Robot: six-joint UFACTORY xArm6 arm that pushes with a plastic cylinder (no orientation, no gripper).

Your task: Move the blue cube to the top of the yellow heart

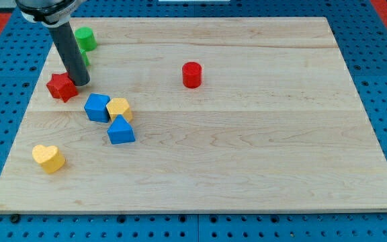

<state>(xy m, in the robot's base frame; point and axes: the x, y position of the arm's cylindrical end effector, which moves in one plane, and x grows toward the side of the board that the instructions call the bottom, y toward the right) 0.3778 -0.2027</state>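
Note:
The blue cube [97, 107] lies left of the board's middle, touching a yellow block [119, 109] on its right. The yellow heart [48, 158] lies near the board's lower left corner, well below and left of the cube. My tip [80, 82] rests on the board just above and left of the blue cube, right beside a red star-shaped block [61, 87]. The rod rises from it toward the view's top left.
A blue triangular block [120, 130] sits just below the yellow block. A green block [84, 38] is near the top left, a second green piece partly hidden behind the rod. A red cylinder [191, 74] stands near the top middle.

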